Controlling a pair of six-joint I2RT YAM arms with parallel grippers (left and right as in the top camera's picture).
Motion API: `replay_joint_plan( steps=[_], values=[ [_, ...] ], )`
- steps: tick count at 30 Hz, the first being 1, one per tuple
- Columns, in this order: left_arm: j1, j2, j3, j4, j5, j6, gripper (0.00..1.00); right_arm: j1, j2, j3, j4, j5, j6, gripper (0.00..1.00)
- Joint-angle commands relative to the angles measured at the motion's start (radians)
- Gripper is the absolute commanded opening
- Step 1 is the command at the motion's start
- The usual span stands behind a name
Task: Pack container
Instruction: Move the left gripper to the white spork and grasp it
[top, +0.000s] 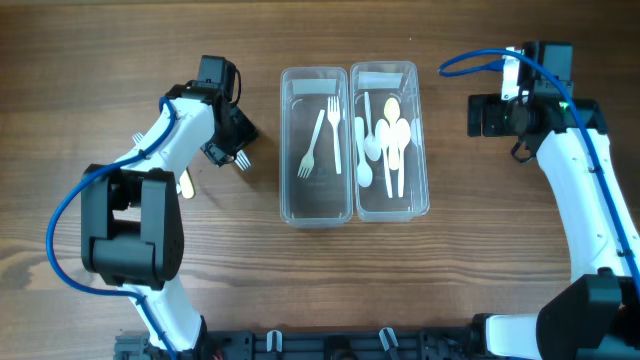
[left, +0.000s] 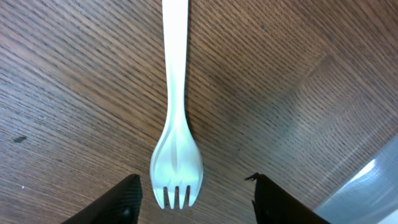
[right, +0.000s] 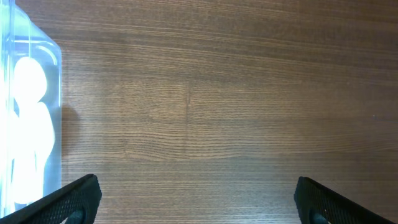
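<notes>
Two clear containers stand side by side at the table's middle. The left container (top: 290, 150) holds two white forks (top: 312, 145). The right container (top: 422, 140) holds several white spoons (top: 385, 140). A loose white fork (left: 177, 124) lies on the table to the left of them, its tines (top: 241, 160) showing beside my left gripper (top: 228, 150). In the left wrist view my left gripper (left: 193, 199) is open, its fingers on either side of the tines, not touching them. My right gripper (top: 490, 115) is open and empty (right: 196, 199) over bare wood, right of the spoon container (right: 55, 124).
The fork's tines stick out from under the left arm. A corner of the left container (left: 373, 186) shows at the lower right of the left wrist view. Wooden table all round.
</notes>
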Motion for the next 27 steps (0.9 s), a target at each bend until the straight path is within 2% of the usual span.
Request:
replay_joint_plan(
  steps=[1, 17, 18, 23, 25, 27],
  values=[
    [0.003, 0.018, 0.006, 0.001, -0.019, 0.005, 0.57, -0.002, -0.014, 0.018, 0.000, 0.020, -0.009, 1.00],
    [0.003, 0.105, 0.006, 0.003, -0.023, 0.005, 0.57, -0.002, -0.014, 0.018, 0.000, 0.020, -0.008, 1.00],
    [0.003, 0.109, 0.006, 0.003, -0.023, 0.005, 0.55, -0.002, -0.014, 0.018, 0.000, 0.020, -0.008, 1.00],
    [0.003, 0.109, 0.006, 0.004, -0.023, 0.005, 0.18, -0.002, -0.014, 0.018, 0.000, 0.020, -0.009, 1.00],
    [0.003, 0.109, 0.006, 0.000, -0.023, 0.005, 0.17, -0.002, -0.014, 0.018, 0.000, 0.020, -0.009, 1.00],
    [0.003, 0.109, 0.006, -0.001, -0.023, 0.005, 0.22, -0.002, -0.014, 0.018, 0.000, 0.020, -0.008, 1.00]
  ],
)
